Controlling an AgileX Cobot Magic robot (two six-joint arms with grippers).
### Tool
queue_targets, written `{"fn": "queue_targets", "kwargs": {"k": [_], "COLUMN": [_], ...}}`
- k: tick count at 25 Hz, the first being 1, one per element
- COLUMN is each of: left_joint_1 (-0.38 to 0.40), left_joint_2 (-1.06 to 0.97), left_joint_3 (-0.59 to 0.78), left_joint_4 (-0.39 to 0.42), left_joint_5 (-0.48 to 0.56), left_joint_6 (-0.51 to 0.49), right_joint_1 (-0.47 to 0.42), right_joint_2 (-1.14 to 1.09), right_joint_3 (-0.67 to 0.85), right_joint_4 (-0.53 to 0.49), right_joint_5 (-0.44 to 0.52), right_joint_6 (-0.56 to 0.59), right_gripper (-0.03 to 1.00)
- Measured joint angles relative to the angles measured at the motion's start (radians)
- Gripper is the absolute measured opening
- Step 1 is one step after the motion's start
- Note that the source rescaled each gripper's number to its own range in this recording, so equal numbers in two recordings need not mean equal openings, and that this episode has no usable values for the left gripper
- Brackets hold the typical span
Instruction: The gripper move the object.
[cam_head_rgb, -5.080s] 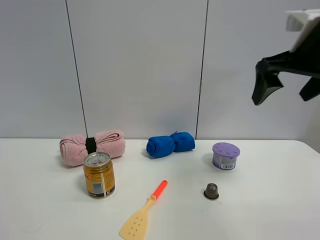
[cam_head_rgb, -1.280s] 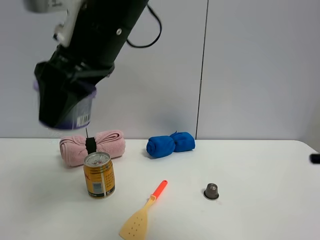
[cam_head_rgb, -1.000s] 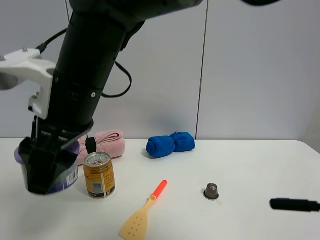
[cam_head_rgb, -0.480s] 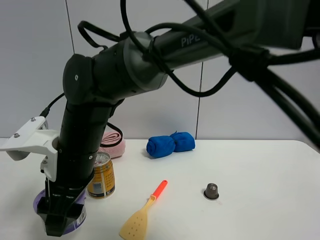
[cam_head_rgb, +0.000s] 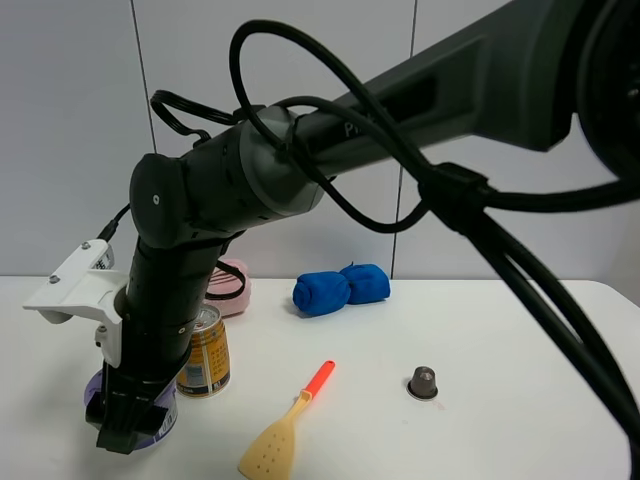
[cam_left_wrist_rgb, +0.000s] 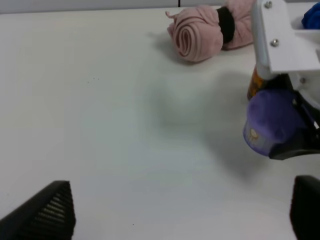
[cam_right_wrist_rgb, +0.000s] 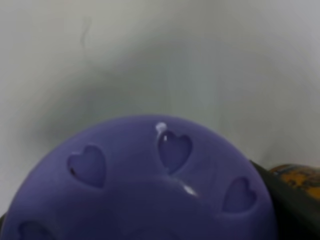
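a lilac tub (cam_right_wrist_rgb: 145, 200) is filling much of the lower half of the view, seen from very close over its lid. heart-shaped slots (cam_right_wrist_rgb: 174, 147) are showing in the lid, and one of them is catching a small bright glint at its tip. a dark finger (cam_right_wrist_rgb: 287, 197) of the right claw (cam_right_wrist_rgb: 145, 220) is lying along the tub's edge on one side, and a sliver of dark is peeking out at the opposite edge. just past that finger, a scrap of an orange-gold can (cam_right_wrist_rgb: 302, 181) is showing. the white bench (cam_right_wrist_rgb: 210, 60) is lying beyond the tub, blurred, with a soft grey shadow spreading over it.
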Motion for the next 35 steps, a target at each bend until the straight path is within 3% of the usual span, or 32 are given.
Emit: {"fn": "queue_targets", "kwargs": {"k": [16, 18, 22, 24, 27, 35], "left_joint_1": [0.0, 0.0, 0.0, 0.0, 0.0, 0.0], "left_joint_2": [0.0, 0.0, 0.0, 0.0, 0.0, 0.0], "left_joint_3": [0.0, 0.0, 0.0, 0.0, 0.0, 0.0], "left_joint_4": [0.0, 0.0, 0.0, 0.0, 0.0, 0.0], "left_joint_5": [0.0, 0.0, 0.0, 0.0, 0.0, 0.0], "left_joint_6": [0.0, 0.0, 0.0, 0.0, 0.0, 0.0], "right_joint_1": [-0.002, -0.002, -0.002, -0.002, -0.002, -0.002], "right_joint_2": [0.035, 0.032, -0.014, -0.055, -0.139, -0.481], "right_joint_3": [-0.001, -0.001, -0.001, -0.001, -0.001, -0.001], "right_joint_4": [0.003, 0.003, 0.003, 0.002, -0.011, -0.035], "right_joint_5": [0.048, 0.045, 0.034, 0.03, 0.034, 0.045], "right_joint_6": [0.009, 0.018, 0.077, 0.094, 0.109, 0.142], "right_gripper": [0.03, 0.13, 0.56, 0.67, 0.73, 0.74]}}
